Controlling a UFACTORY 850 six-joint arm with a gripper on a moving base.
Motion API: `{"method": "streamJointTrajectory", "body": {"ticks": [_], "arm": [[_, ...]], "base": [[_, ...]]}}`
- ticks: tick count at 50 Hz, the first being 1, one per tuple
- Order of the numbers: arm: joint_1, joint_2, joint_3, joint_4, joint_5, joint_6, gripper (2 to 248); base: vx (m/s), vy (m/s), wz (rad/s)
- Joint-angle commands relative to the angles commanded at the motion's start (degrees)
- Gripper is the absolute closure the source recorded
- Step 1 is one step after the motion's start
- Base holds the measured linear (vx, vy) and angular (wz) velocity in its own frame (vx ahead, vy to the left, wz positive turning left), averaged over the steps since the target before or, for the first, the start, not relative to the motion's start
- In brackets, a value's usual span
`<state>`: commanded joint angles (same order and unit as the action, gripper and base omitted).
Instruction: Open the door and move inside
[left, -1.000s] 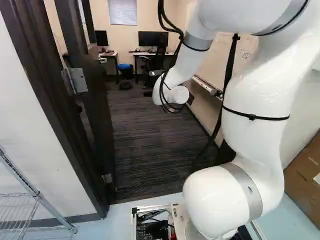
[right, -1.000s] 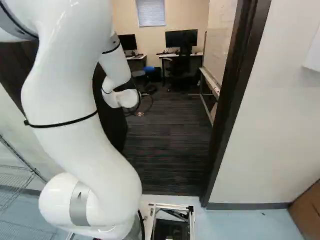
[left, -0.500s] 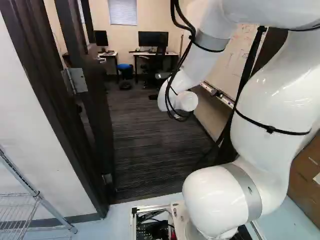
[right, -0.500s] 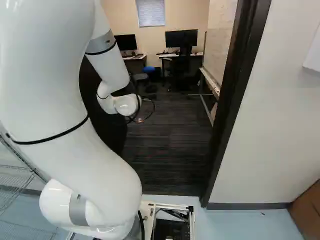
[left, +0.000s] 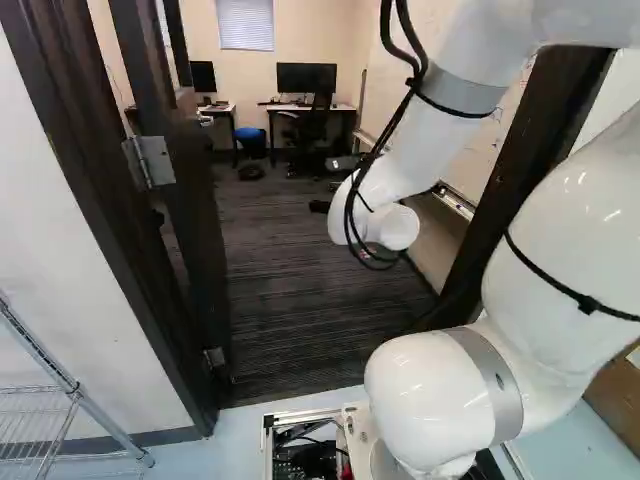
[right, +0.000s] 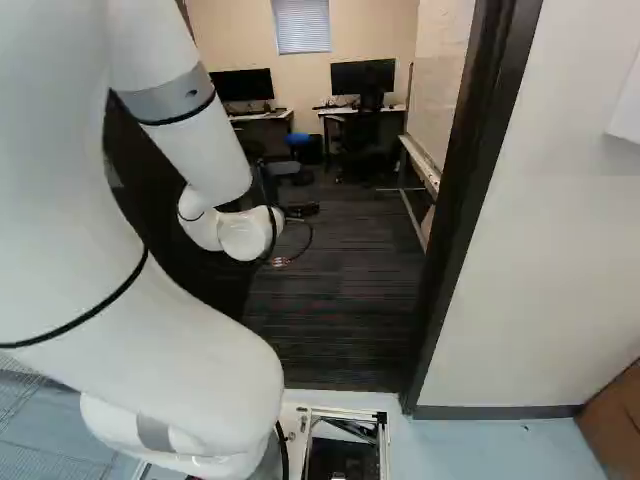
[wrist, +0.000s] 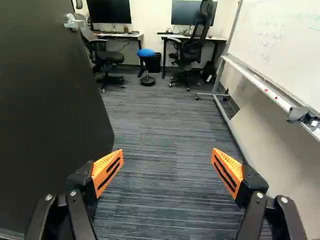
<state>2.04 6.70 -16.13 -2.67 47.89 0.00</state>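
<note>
Orange-padded black fingers (wrist: 106, 170) stand wide apart above dark striped carpet (wrist: 150, 175). Beside them, the flat dark door (left: 195, 230) stands open at the left of the left base view, its silver metal hinge (left: 155, 160) at upper left. At upper centre, a white-topped counter (left: 338, 108) bears a black monitor (left: 306, 77).

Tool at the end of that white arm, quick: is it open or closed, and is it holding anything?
Tool: open, orange pads wide apart, holding nothing.
</note>
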Motion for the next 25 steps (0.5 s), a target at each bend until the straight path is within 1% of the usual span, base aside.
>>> {"method": "streamJointTrajectory", "body": {"ticks": [12,25], "arm": [[-0.76,3.45,4.13,0.99,0.78,0.0,3],[-1.37,6.25,7.48,1.8,1.42,0.0,3]], "base": [[0.0,0.0,0.0],[0.0,0.0,0.0]]}}
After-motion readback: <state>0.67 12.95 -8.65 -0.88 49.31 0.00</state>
